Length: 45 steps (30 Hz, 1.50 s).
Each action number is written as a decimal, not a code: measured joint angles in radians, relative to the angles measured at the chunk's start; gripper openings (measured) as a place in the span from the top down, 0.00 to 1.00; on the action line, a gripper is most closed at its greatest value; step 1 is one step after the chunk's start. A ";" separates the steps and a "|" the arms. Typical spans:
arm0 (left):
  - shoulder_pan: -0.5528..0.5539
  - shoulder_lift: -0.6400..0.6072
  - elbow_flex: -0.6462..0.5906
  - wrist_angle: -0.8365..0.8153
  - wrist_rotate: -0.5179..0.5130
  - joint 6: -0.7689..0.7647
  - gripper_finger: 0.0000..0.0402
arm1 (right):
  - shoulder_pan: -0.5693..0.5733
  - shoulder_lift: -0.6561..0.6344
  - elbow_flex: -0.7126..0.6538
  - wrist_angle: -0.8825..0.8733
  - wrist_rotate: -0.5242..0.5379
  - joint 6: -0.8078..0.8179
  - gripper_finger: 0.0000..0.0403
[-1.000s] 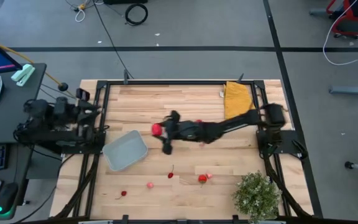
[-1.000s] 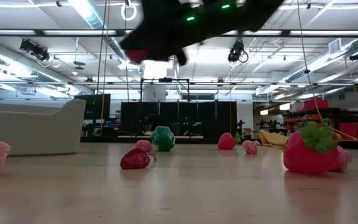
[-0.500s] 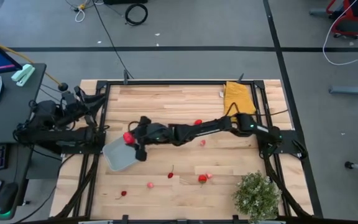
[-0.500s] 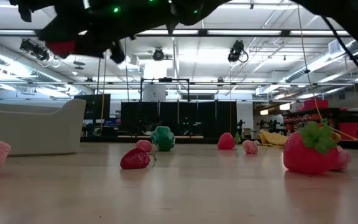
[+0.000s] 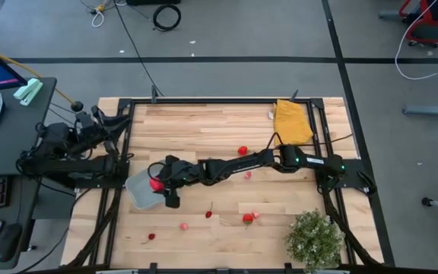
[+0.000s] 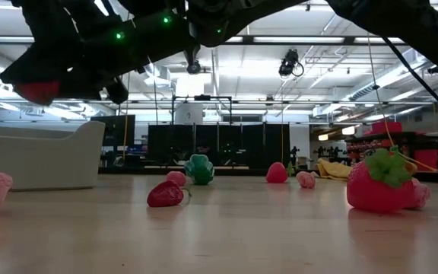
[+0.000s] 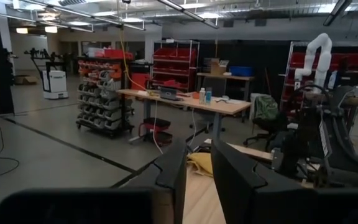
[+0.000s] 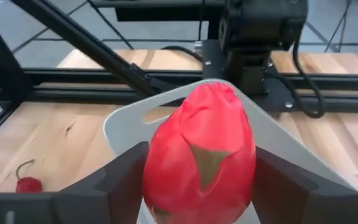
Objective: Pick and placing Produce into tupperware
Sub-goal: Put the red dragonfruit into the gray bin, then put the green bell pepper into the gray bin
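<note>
The right arm reaches across the wooden table [image 5: 226, 125] so its right gripper [image 5: 160, 183], jaws clamped on a red toy fruit [image 8: 199, 155], hangs over the shallow translucent grey-blue tupperware [image 5: 141, 190], seemingly for release; the left gripper [image 7: 194, 177], jaws narrowly apart, waits aside.

The tupperware [image 5: 139, 187], pale grey-blue and shallow, lies skewed near the counter's left edge. A red produce piece [image 5: 157, 183] sits gripped between the right claw [image 5: 160, 185] fingers, above the container. Other red and pink pieces [image 5: 247, 218] lie scattered toward the counter's front edge, one red piece [image 5: 242, 151] near mid-counter.
</note>
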 joint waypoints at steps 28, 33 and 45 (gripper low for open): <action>0.000 0.000 0.000 -0.251 0.139 -0.248 0.80 | -0.002 -0.387 0.001 -0.792 0.072 0.063 0.42; 0.000 0.000 0.000 -0.017 0.139 -0.147 0.82 | 0.050 -0.480 -0.002 -1.013 0.150 0.135 0.43; -0.004 0.118 0.117 0.104 0.325 -0.208 0.81 | 0.247 -0.652 -0.367 -1.060 0.571 0.333 0.44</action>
